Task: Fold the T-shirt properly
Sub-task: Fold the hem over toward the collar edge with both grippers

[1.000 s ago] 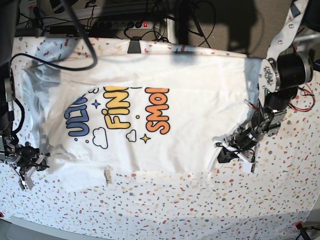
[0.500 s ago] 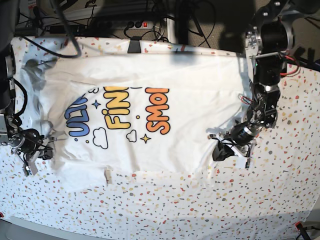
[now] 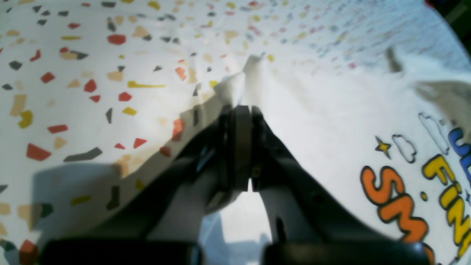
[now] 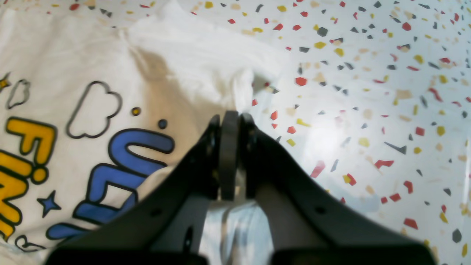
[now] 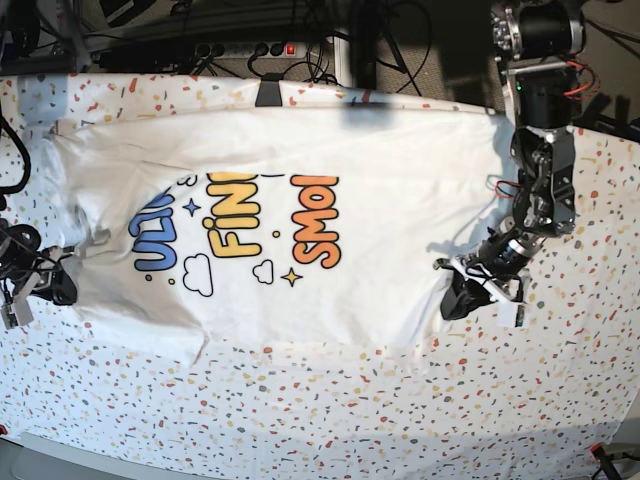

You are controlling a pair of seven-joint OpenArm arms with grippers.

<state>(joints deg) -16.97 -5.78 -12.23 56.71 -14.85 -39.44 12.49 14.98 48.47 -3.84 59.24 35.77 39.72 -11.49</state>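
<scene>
The T-shirt (image 5: 300, 220) lies spread out on the terrazzo-pattern tablecloth (image 5: 330, 410), print side up, so that the coloured words "ULTRA FINE SMOL" with their stars and clouds show in the middle of the cloth. In the base view it covers most of the upper half of the table, and its near edge runs roughly straight across the middle of the view. The left gripper (image 5: 462, 297) is at the right side of that view, at the near corner of the shirt, and in the left wrist view its jaws are pressed together on a small peak of white fabric (image 3: 241, 82) that stands up just in front of the fingertips. The orange letters of the print (image 3: 397, 198) are seen to the right of this gripper. The right gripper (image 5: 55, 285) is at the left side of the base view, at the opposite near corner. In the right wrist view its jaws are also closed tight, and a bunched fold of the white cloth (image 4: 243, 92) sits at their tips, beside the blue letters (image 4: 121, 165). Both pinched corners are slightly wrinkled, while the middle of the shirt lies rather flat.
</scene>
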